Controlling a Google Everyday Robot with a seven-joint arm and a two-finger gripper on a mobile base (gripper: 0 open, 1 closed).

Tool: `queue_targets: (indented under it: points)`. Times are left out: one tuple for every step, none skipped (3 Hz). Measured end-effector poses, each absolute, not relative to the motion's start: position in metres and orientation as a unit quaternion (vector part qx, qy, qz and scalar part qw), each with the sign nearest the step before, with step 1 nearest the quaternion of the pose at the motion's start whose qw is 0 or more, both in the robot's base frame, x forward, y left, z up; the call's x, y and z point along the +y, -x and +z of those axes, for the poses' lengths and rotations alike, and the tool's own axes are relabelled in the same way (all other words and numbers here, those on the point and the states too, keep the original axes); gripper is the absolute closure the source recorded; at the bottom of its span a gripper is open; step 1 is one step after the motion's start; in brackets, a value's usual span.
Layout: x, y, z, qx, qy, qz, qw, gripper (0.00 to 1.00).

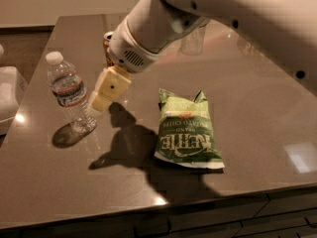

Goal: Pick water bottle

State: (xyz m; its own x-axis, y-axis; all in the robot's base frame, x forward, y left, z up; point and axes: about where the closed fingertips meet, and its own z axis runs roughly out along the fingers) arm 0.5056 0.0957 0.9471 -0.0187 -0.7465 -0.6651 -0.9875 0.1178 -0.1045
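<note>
The water bottle (68, 90) stands upright on the brown table at the left. It is clear and ribbed, with a white cap and a blue, white and red label band. My gripper (104, 97) hangs from the white arm just right of the bottle, at about label height, close to it but apart from it.
A green chip bag (186, 130) lies flat in the middle of the table (257, 113). The gold can (107, 39) is mostly hidden behind my arm. A clear glass cup (193, 37) stands at the back. A white object (9, 95) sits off the table's left edge.
</note>
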Motion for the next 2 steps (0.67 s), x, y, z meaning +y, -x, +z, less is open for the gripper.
queue_targets:
  points:
    - [0.132,-0.498,0.949,0.664,0.643,0.233,0.302,0.0]
    - [0.163,-0.489,0.957,0.644,0.652,0.261,0.304,0.0]
